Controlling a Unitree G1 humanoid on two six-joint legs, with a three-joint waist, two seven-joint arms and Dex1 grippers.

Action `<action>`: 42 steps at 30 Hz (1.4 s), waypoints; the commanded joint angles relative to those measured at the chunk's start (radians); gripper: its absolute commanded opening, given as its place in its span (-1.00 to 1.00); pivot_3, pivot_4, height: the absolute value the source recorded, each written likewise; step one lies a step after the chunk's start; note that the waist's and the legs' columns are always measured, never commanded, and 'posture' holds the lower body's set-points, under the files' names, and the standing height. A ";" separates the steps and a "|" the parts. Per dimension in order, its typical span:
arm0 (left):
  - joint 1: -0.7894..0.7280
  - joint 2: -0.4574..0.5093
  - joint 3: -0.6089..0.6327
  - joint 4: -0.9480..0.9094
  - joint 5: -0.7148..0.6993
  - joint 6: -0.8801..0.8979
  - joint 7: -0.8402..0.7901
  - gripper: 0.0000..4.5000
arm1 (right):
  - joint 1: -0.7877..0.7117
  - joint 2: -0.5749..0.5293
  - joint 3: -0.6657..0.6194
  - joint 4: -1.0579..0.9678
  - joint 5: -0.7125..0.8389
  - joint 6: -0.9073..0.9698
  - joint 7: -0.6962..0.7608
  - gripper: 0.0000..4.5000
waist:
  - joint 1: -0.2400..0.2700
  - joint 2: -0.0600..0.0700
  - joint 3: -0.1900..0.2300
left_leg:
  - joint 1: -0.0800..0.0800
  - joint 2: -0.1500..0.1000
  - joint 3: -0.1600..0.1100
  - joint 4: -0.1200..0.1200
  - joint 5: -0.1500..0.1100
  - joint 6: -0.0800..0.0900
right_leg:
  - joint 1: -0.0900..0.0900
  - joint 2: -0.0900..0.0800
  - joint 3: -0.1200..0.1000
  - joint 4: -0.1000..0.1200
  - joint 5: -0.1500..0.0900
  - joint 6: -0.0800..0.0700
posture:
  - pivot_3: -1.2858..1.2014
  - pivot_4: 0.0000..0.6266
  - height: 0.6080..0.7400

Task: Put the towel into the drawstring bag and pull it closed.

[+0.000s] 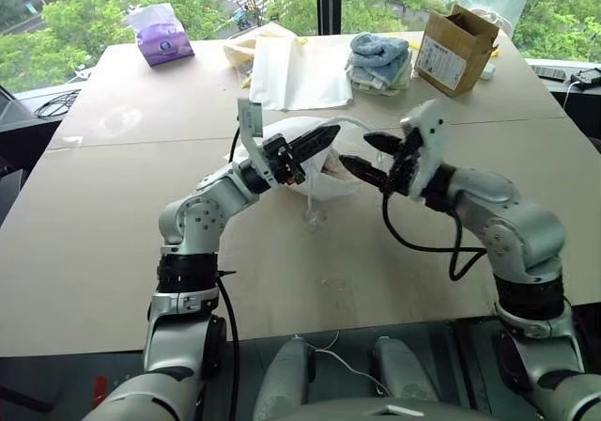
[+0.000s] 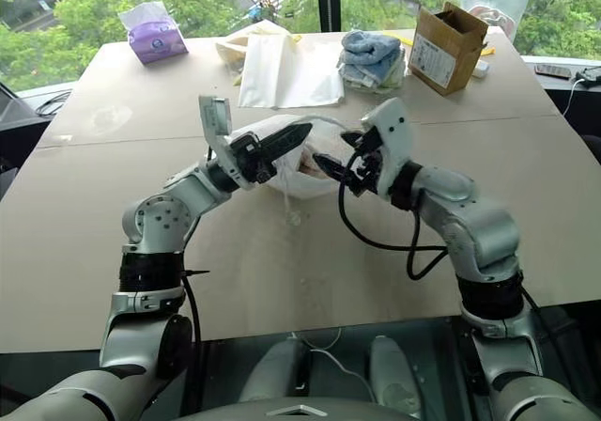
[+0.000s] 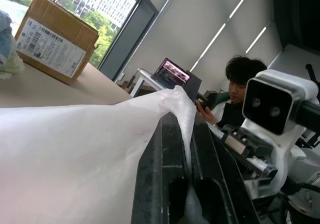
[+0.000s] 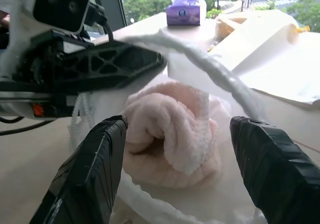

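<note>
The big tan table [image 1: 113, 214] holds everything, and the drawstring bag [image 2: 291, 172] sits near its middle, so the other things are placed from the bag. The bag is thin and white, and its mouth is lifted up off the table. The left gripper [image 1: 324, 139] is pinched tight on the edge of the bag's mouth, and in the left wrist view the white cloth runs up between its two black fingers [image 3: 165, 169]. The right gripper [image 1: 368, 154] is just on the other side of the bag's mouth, with its two fingers spread wide apart and holding nothing. The towel [image 4: 172, 134] is inside the bag, bunched up in a soft lump, and it shows between the right gripper's fingers [image 4: 90, 174] in the right wrist view. A thick white cord [image 4: 210, 66] curves over the bag's mouth above the towel. Behind the bag, farther up the table, lies a flat white bag [image 1: 296, 73]. To one side of that is a stack of blue and white cloths [image 1: 380, 62], and past it a brown cardboard box [image 1: 455, 50]. Far from the bag, at the table's back corner, is a purple tissue pack [image 1: 161, 36]. A person [image 3: 235, 96] sits beyond the table, seen in the left wrist view.
</note>
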 commanded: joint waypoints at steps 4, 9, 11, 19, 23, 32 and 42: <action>-0.030 0.003 0.009 0.013 0.009 -0.020 -0.025 -1.00 | 0.121 -0.181 -0.043 -0.030 -0.037 -0.047 0.045 0.54 | 0.010 -0.001 0.000 | 0.000 -0.001 0.000 0.000 0.000 0.000 | 0.001 0.000 0.000 -0.001 0.000 0.000 | 0.03 -0.52 1.00; -0.039 -0.001 0.017 0.012 0.007 -0.016 -0.026 -1.00 | 0.221 -0.264 0.133 0.115 -0.229 -0.216 0.048 0.54 | 0.005 -0.001 0.000 | 0.000 -0.002 0.000 0.000 0.000 0.000 | 0.002 0.001 0.000 -0.003 0.000 0.000 | 0.03 -0.52 1.00; -0.040 0.000 0.016 0.008 0.008 -0.014 -0.025 -1.00 | 0.216 -0.210 0.153 0.185 -0.262 -0.277 0.024 0.54 | -0.004 -0.001 0.000 | 0.000 -0.001 0.001 0.000 0.000 0.000 | 0.002 0.001 0.000 -0.003 0.000 0.000 | 0.03 -0.52 1.00; -0.040 0.006 0.019 -0.003 0.008 -0.011 -0.020 -1.00 | 0.066 -0.025 0.161 0.514 -0.389 -0.481 -0.085 0.54 | 0.001 -0.001 0.000 | 0.001 0.001 0.001 0.001 0.000 0.000 | 0.002 0.001 0.000 -0.002 0.000 0.000 | 0.03 -0.52 1.00; -0.041 0.008 0.021 -0.005 0.008 -0.012 -0.018 -1.00 | 0.019 0.014 0.151 0.612 -0.412 -0.547 -0.091 0.44 | 0.003 -0.001 0.000 | 0.000 0.000 0.000 0.001 0.000 0.000 | 0.002 0.001 -0.001 -0.002 0.000 0.000 | 0.03 -0.52 1.00; -0.034 0.005 0.022 -0.005 0.019 -0.026 -0.005 -1.00 | 0.076 -0.006 0.103 0.522 -0.399 -0.526 -0.081 -0.98 | 0.001 -0.001 0.000 | 0.000 0.000 0.000 0.001 0.000 0.000 | 0.002 0.001 -0.001 -0.002 0.000 0.000 | 0.03 -0.52 1.00; 0.002 0.035 0.015 -0.050 -0.011 0.009 -0.068 -0.44 | 0.072 -0.027 0.027 0.366 -0.380 -0.414 -0.118 -1.00 | -0.002 -0.001 0.000 | 0.001 0.000 0.000 0.001 0.000 0.000 | 0.002 0.001 0.000 -0.002 0.000 0.000 | 0.03 -0.52 1.00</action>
